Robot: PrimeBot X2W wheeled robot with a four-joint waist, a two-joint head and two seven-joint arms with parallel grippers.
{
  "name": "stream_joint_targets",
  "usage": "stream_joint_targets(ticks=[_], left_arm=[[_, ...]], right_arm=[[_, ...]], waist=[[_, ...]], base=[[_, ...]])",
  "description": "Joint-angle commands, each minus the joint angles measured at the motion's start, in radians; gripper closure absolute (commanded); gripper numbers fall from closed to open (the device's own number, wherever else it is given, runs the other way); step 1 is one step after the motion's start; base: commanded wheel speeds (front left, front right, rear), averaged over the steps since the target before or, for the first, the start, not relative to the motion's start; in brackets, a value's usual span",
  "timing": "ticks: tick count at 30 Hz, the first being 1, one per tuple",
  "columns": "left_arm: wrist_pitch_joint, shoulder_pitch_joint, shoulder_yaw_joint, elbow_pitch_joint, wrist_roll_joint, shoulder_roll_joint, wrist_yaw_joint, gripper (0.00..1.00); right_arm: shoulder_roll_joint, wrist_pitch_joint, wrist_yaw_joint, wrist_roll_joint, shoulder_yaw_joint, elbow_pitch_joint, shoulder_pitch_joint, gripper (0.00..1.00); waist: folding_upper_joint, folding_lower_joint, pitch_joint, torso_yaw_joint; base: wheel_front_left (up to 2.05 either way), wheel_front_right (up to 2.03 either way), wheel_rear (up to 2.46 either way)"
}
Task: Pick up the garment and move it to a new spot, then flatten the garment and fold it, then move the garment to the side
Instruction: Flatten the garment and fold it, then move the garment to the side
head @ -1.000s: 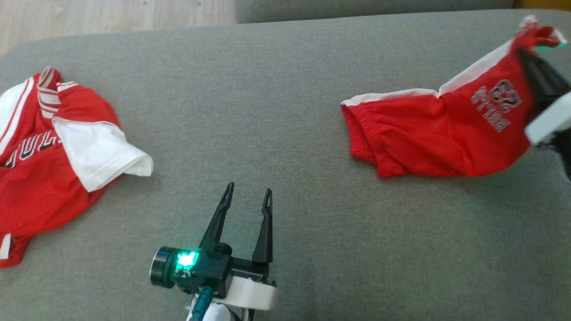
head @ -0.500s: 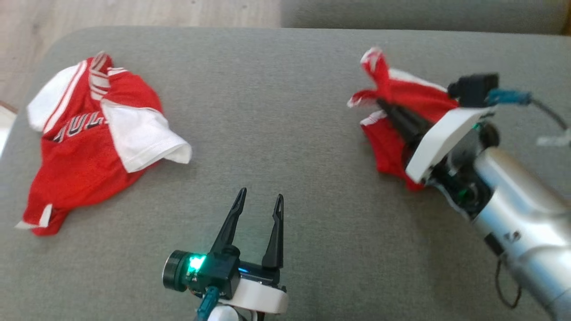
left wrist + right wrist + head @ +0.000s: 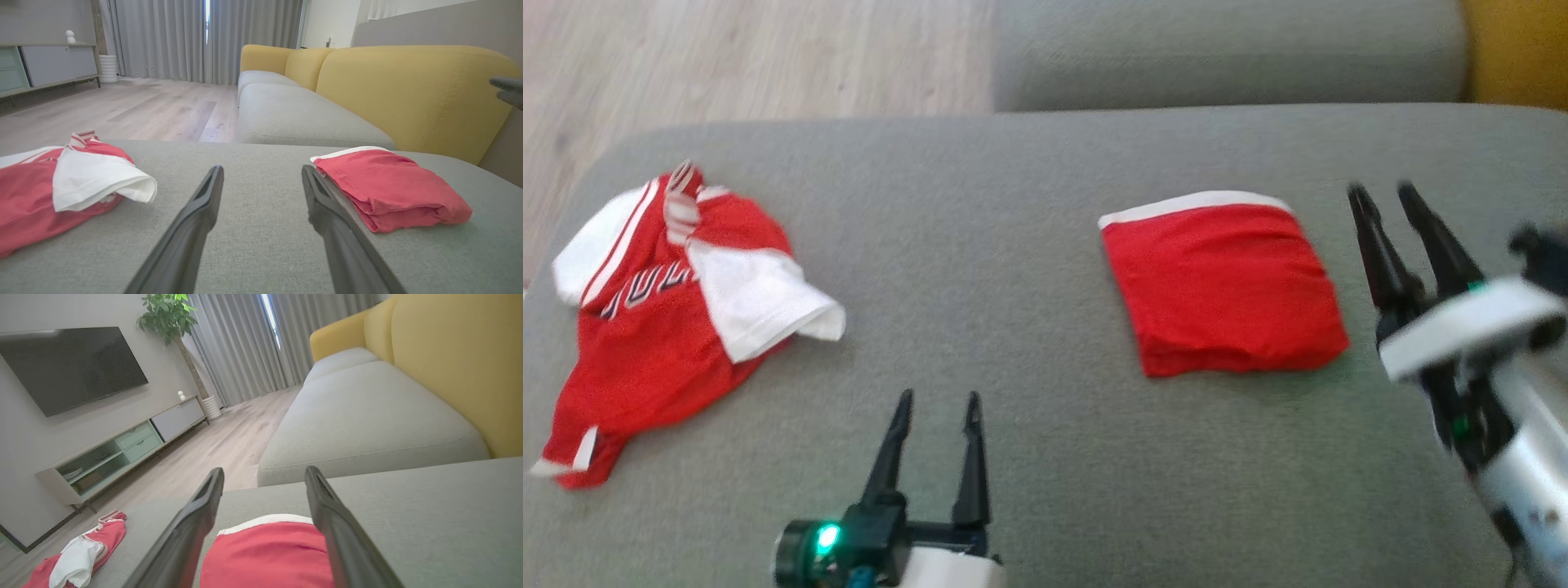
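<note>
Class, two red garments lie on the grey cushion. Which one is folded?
The red shorts on the robot's right: a neat flat square with a white band along its far edge. The red-and-white jersey lies crumpled.

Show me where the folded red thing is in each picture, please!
Head view: the folded red garment lies right of centre.
Left wrist view: the folded red garment sits at the right, about mid-height.
Right wrist view: the folded red garment is at the bottom middle.
Shared landmark: the crumpled red-and-white jersey, at the left in all three views.
</note>
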Motion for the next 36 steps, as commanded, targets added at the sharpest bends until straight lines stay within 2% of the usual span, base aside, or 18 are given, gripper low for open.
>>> stream_joint_targets(ticks=[1, 4, 7, 8, 13, 17, 21, 36], left_arm=[[-0.010, -0.002, 0.053, -0.047, 0.015, 0.009, 0.012, 0.00], [-0.010, 0.040, 0.083, -0.070, 0.028, 0.016, 0.023, 0.00], [-0.010, 0.080, 0.107, -0.088, 0.036, 0.018, 0.024, 0.00], [-0.010, 0.080, 0.107, -0.088, 0.036, 0.018, 0.024, 0.00], [-0.010, 0.137, 0.147, -0.109, 0.047, 0.020, 0.007, 0.00], [-0.010, 0.167, 0.172, -0.124, 0.077, 0.025, -0.010, 0.00], [-0.010, 0.193, 0.192, -0.122, 0.099, 0.023, -0.026, 0.00], [-0.010, 0.236, 0.241, -0.106, 0.109, -0.006, -0.062, 0.00]], right_arm=[[-0.019, -0.040, 0.004, -0.041, -0.024, -0.048, 0.051, 0.00], [-0.023, -0.068, 0.004, -0.168, -0.076, -0.079, 0.151, 0.00], [0.028, -0.072, 0.004, -0.291, -0.181, -0.143, 0.278, 0.00], [0.028, -0.072, 0.004, -0.291, -0.181, -0.143, 0.278, 0.00], [0.156, -0.073, 0.004, -0.522, -0.327, -0.237, 0.501, 0.00], [0.246, -0.073, 0.004, -0.622, -0.376, -0.276, 0.602, 0.00], [0.296, -0.073, 0.004, -0.673, -0.407, -0.295, 0.643, 0.00], [0.298, -0.073, 0.004, -0.722, -0.396, -0.318, 0.668, 0.00]], waist=[[0.0000, 0.0001, -0.046, -0.044], [0.0000, 0.0001, -0.078, -0.059], [0.0000, 0.0001, -0.101, -0.063], [0.0000, 0.0001, -0.101, -0.063], [0.0000, 0.0001, -0.130, -0.060], [0.0000, 0.0001, -0.143, -0.060], [0.0000, 0.0001, -0.154, -0.065], [0.0000, 0.0001, -0.172, -0.064]], base=[[0.00, 0.00, 0.00], [0.00, 0.00, 0.00], [0.00, 0.00, 0.00], [0.00, 0.00, 0.00], [0.00, 0.00, 0.00], [0.00, 0.00, 0.00], [0.00, 0.00, 0.00], [0.00, 0.00, 0.00]])
